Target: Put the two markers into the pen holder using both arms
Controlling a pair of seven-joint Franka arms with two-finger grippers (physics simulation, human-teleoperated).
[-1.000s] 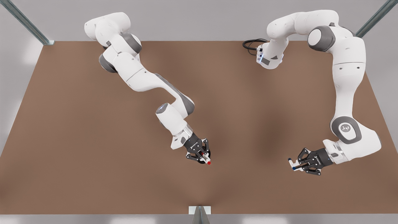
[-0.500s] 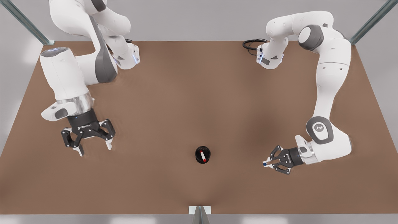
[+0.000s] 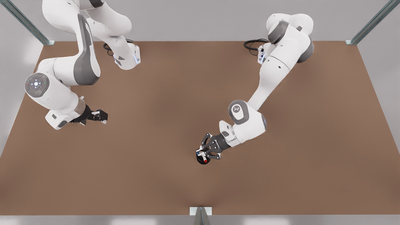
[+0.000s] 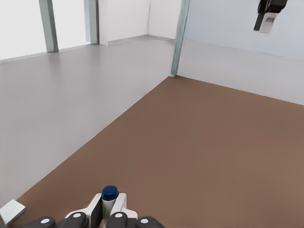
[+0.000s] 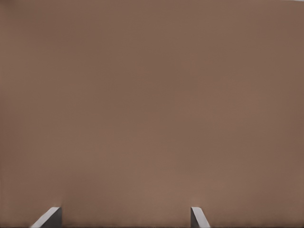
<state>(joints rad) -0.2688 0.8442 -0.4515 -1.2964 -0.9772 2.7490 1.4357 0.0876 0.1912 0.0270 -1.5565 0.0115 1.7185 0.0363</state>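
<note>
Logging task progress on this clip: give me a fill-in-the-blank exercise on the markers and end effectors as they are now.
1. The slim white marker gripped by the left end effector has a dark ____ cap.
2. The second marker, inside the small black round pen holder, has a ____ end.
3. The right end effector, waiting at the front view's left, has its fingers ____.

Missing words: blue; red; open

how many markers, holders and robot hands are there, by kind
markers: 2, the red marker standing in the holder, the blue marker gripped by the left hand
pen holder: 1
hands: 2, with the right hand empty and open
total: 5
</note>
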